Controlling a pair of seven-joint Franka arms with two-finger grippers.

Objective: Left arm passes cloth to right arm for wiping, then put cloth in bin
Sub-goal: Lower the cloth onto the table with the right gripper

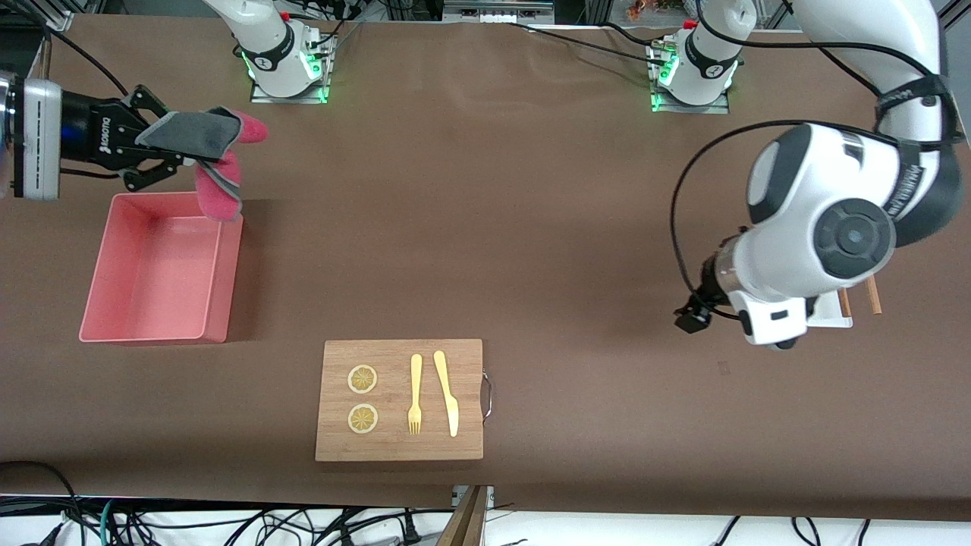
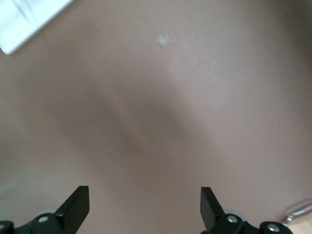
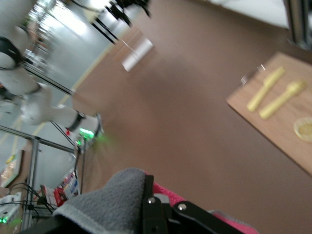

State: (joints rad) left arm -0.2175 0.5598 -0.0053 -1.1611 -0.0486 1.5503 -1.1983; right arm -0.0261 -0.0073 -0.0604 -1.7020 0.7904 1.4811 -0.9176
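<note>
- Right now the right arm's black two-finger gripper [image 1: 155,144], at the upper left of the front view, is clamped on the small magenta-red fuzzy cloth with a grey underside [image 1: 216,155]; the right wrist view shows the grey face of that cloth [image 3: 109,202] bunched against the finger.
- One corner of the cloth droops toward the top edge of the salmon-pink rectangular plastic bin [image 1: 220,265], which sits at the left of the frame. The cloth hangs over the bin's top right corner rather than its middle, so I judge the drop is close but not yet lined up.
- Gripping by one edge lets the fabric dangle free, which should help it fall cleanly once the fingers part.
- Off at the right of the front view, the left arm's black gripper [image 1: 692,317] moves high over bare brown table [image 1: 569,227]; the left wrist view shows its fingers [image 2: 75,207] spread wide with nothing between them, which fits a hand-over already done.
- Lower centre lies a rectangular wooden board [image 1: 400,447] carrying two lemon slices [image 1: 362,379], a yellow fork [image 1: 415,394] and a yellow knife [image 1: 447,393], well apart from both grippers.
- Likely next, the cloth needs carrying further over the bin's hollow before release, or it may catch on the wall.
</note>
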